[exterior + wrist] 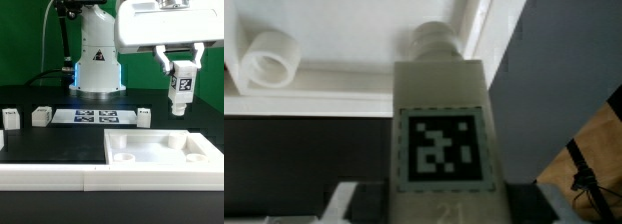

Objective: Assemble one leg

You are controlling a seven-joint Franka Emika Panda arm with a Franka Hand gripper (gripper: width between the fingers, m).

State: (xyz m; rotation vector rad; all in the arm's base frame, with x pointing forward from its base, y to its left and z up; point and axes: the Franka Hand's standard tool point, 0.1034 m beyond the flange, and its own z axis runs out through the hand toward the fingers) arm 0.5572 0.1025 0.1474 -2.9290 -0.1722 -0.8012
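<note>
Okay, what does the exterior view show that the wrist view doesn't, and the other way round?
Only the exterior view shows the arm's base, the marker board, three small white blocks on the table, and the gripper itself.

Only the wrist view shows close up the round peg on the end of the leg.

Both show the leg with its tag, held in the air, and the large white panel below it.

The leg (181, 85) is smooth matt plastic; the table (60, 142) matt black.
</note>
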